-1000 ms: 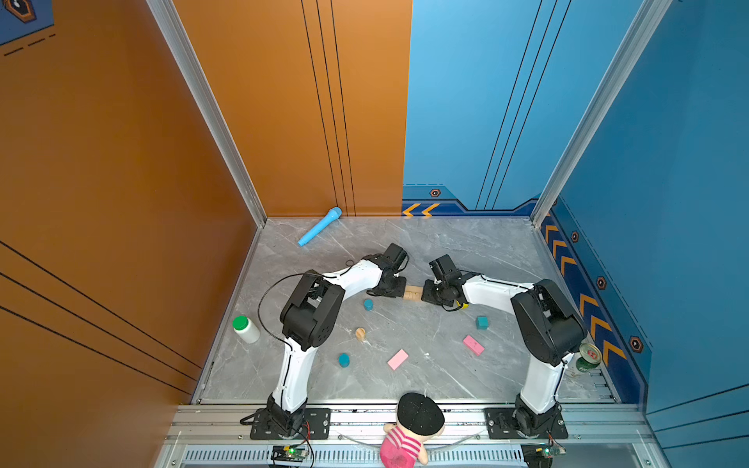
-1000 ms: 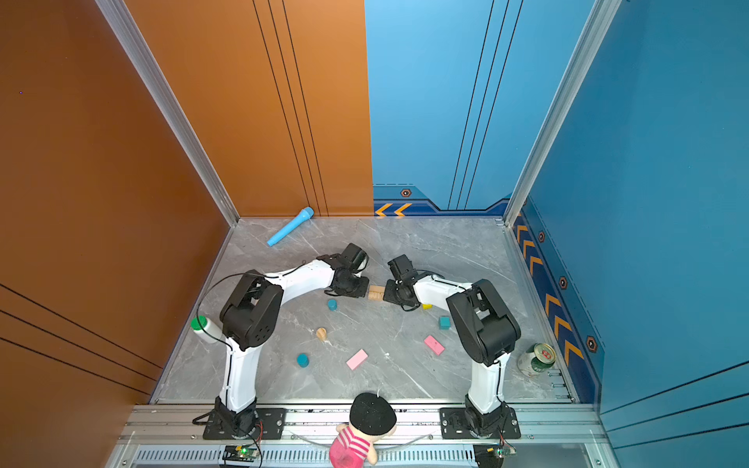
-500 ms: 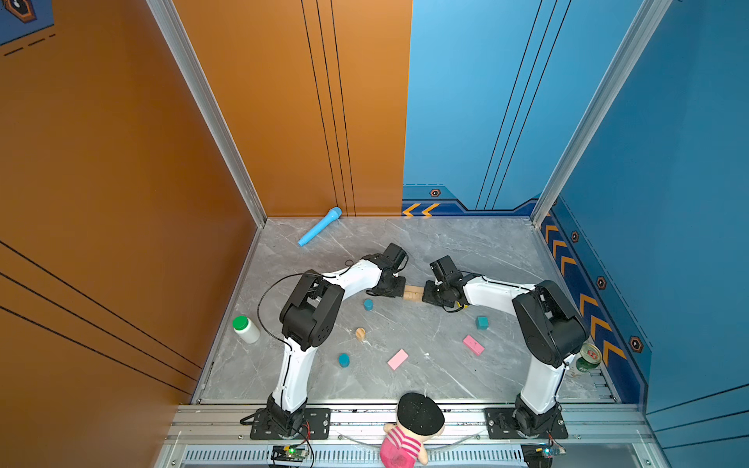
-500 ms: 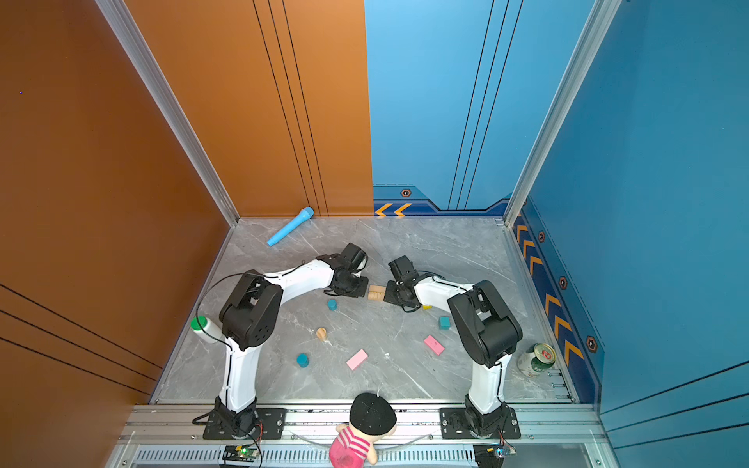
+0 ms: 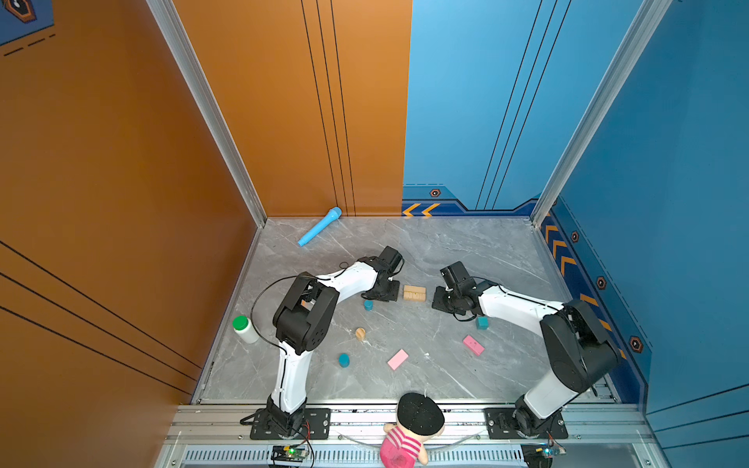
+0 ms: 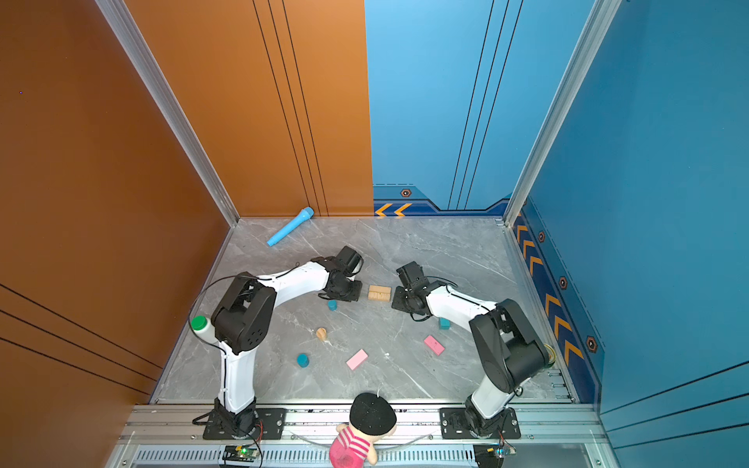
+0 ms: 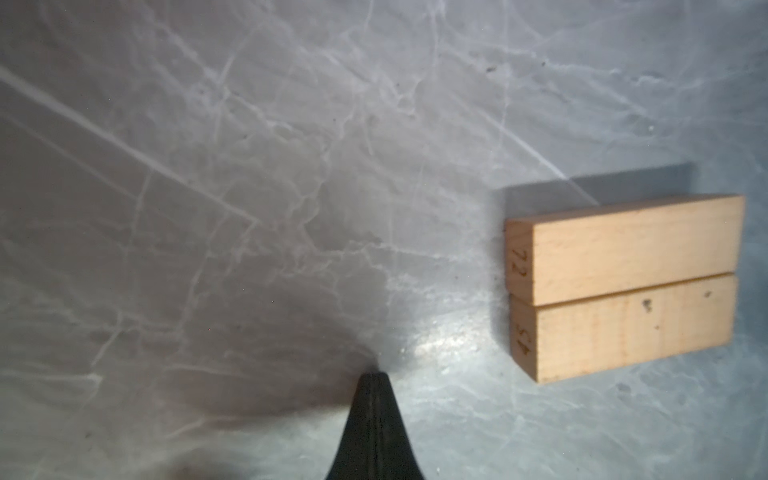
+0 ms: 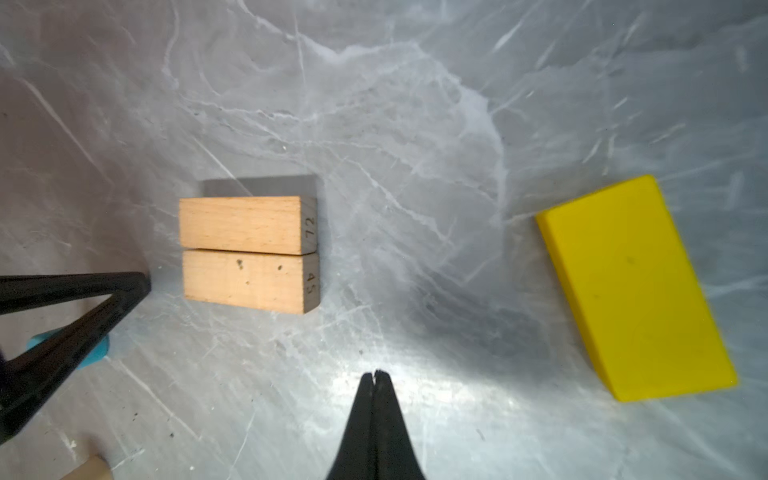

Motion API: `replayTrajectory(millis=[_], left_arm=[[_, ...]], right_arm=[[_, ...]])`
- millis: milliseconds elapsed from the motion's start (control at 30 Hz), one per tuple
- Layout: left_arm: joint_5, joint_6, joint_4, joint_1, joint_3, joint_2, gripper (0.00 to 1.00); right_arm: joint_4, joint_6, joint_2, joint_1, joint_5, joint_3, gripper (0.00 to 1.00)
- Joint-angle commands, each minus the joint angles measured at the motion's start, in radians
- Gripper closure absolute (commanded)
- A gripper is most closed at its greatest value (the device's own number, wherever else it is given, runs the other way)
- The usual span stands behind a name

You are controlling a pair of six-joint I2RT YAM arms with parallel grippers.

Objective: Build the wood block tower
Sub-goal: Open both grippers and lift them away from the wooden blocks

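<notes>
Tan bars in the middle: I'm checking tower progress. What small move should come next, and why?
Probably open the jaws of the right gripper and move to the yellow bar. The tan bars lie flat, touching side by side; those jaws are shut on nothing; that bar lies loose nearby.

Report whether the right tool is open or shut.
Shut: in the right wrist view the right tool shows both black tips pressed together, nothing between them.

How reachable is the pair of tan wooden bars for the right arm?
Probably yes: the tan wooden bars lie just ahead of the shut right gripper, only bare grey marble tabletop between; jaws must open first.
</notes>
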Motion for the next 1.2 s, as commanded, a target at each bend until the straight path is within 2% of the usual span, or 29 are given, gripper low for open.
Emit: replayTrajectory(millis=[0, 200, 367, 533, 667, 833, 933, 1167], left_arm=[[-0.052, 0.007, -0.084, -0.003, -0.044, -0.049, 1.00], [-0.051, -0.001, -0.041, -0.017, -0.101, -0.150, 1.00], [-0.067, -0.004, -0.018, -0.041, -0.126, -0.223, 1.00], [-0.072, -0.010, 0.018, -0.048, -0.168, -0.307, 1.00], [-0.088, -0.014, 0.042, -0.047, -0.212, -0.385, 1.00], [-0.120, -0.019, 0.046, -0.041, -0.258, -0.477, 1.00], [-0.134, -0.020, 0.049, -0.036, -0.289, -0.531, 1.00], [-0.146, -0.021, 0.054, -0.012, -0.350, -0.628, 1.00]], right_arm=[[-0.102, -0.020, -0.090, 0.018, 0.062, -0.015, 1.00], [-0.247, -0.086, -0.251, 0.032, 0.112, -0.030, 0.99], [-0.347, -0.120, -0.348, 0.049, 0.100, -0.037, 0.88], [-0.368, -0.095, -0.382, 0.139, 0.109, -0.049, 0.76], [-0.380, -0.074, -0.339, 0.251, 0.124, -0.028, 0.60], [-0.424, -0.047, -0.227, 0.374, 0.173, 0.055, 0.45], [-0.421, -0.034, -0.167, 0.433, 0.175, 0.098, 0.39], [-0.424, -0.022, -0.009, 0.527, 0.150, 0.192, 0.33]])
